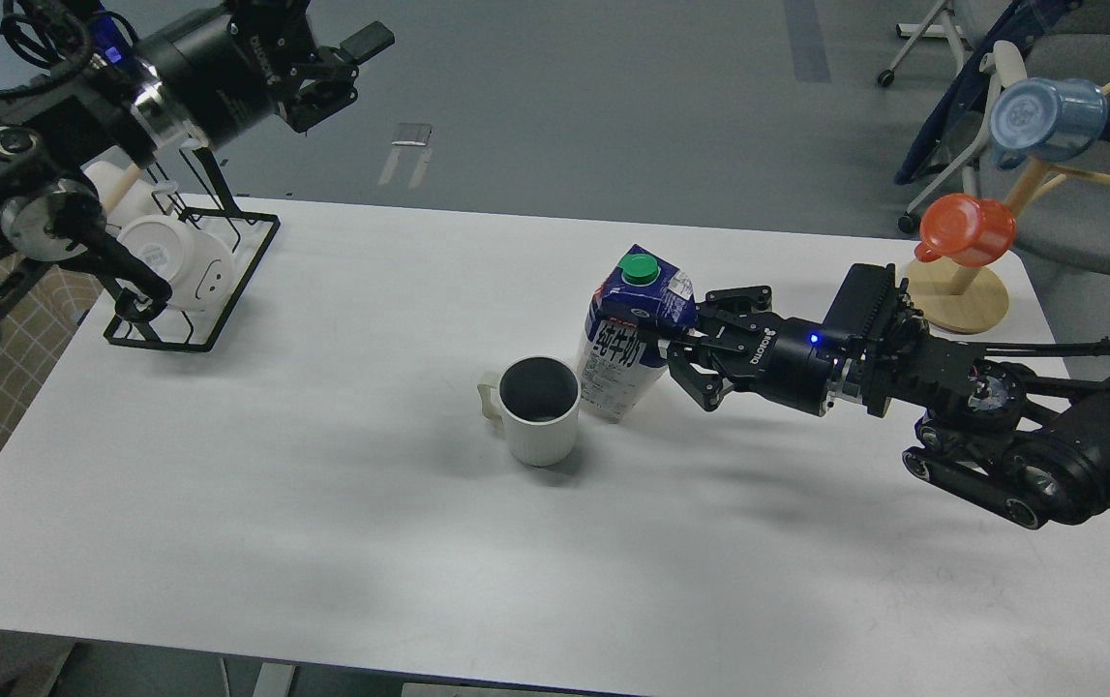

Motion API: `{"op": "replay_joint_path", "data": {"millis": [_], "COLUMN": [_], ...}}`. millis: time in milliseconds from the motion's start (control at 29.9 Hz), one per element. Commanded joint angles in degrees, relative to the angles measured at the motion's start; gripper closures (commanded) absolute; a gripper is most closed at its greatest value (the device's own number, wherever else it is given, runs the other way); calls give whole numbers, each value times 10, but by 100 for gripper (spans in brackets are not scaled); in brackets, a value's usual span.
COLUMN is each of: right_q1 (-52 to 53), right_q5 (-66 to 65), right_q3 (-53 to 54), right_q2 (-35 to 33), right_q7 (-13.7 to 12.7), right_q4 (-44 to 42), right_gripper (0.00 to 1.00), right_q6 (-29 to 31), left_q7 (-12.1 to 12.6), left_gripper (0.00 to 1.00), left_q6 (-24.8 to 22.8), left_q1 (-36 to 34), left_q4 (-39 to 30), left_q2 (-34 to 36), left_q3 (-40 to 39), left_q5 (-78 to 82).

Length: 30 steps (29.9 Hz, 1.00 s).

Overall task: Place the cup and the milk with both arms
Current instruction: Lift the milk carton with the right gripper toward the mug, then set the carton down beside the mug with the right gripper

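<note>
the right arm reaches in low from the right edge, stretched almost level over the white table [225, 503], its right gripper [663, 341] pinching the milk [624, 350] at the upper side; the left arm is raised at the upper left, its left gripper [346, 68] held high beyond the table's far edge with its fingers spread and holding nothing. the milk, a blue and white carton with a green cap [639, 268], stands near the table's middle leaning a little, just beside the cup [537, 410], an off-white ribbed mug, upright, dark inside, handle to the left.

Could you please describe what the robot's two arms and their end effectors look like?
Both arms are black, jointed metal. The right end effector has linked black fingers, white lettering and a small blue light behind it. The left end effector sits on a glossy black cylinder with white lettering, a silver ring and loose cables.
</note>
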Motion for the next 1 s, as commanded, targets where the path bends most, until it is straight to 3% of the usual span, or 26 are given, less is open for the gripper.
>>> {"op": "replay_joint_path", "data": {"millis": [0,33,100,200,568,969], "right_q1": [1,1,1,1,-1,-2], "right_q5": [8,8,8,8,10,11], "right_q3": [-1,-1,0,-1,-1,-17], "right_q2": [0,0,0,-1,-15,-97], "right_q7": [0,0,0,0,0,0], "right_q4": [0,0,1,2,12,84], "right_gripper": [40,37,23,15,12,11], "right_q6": [0,0,0,0,0,0], "left_q7": [0,0,0,0,0,9], "left_gripper": [6,6,6,6,5,5], "left_q6": [1,0,1,0,0,0], "left_q1": [0,0,0,0,-1,0], "left_q4": [0,0,1,1,1,1], "left_q2": [-1,0,0,0,1,1], "left_q3": [-1,-1,-1,-2,-2,-3], "left_q5": [0,0,0,0,0,1]}}
